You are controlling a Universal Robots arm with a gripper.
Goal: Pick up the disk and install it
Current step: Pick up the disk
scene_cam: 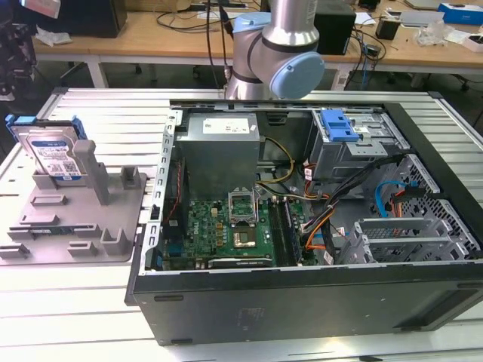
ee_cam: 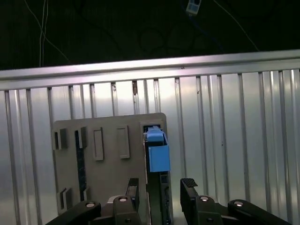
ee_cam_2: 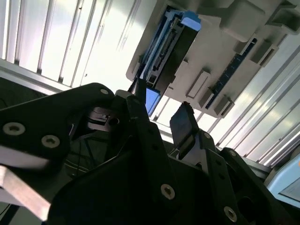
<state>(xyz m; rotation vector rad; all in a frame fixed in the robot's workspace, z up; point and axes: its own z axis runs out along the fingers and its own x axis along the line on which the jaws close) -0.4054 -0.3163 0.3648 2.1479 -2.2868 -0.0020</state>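
Flat rectangular silver hard drive in its bright blue plastic carrier (scene_cam: 51,151): stood on edge in a slot at the far corner of the grey moulded plastic holder tray (scene_cam: 68,215). It is not yet lifted, and nothing is installed.

Black two-finger gripper (ee_cam: 161,190): jaws spread and empty, seen above the drive's upper edge (no contact visible).

The tray is laid on the ribbed metal worktop (scene_cam: 113,113), near its edge at the exterior view's left. Just beside it lies the open black computer case (scene_cam: 302,309). A blue ribbed latch (scene_cam: 337,124) is noted at the case's far side. Orange and blue cables (scene_cam: 324,222) below it are judged a likely obstruction.
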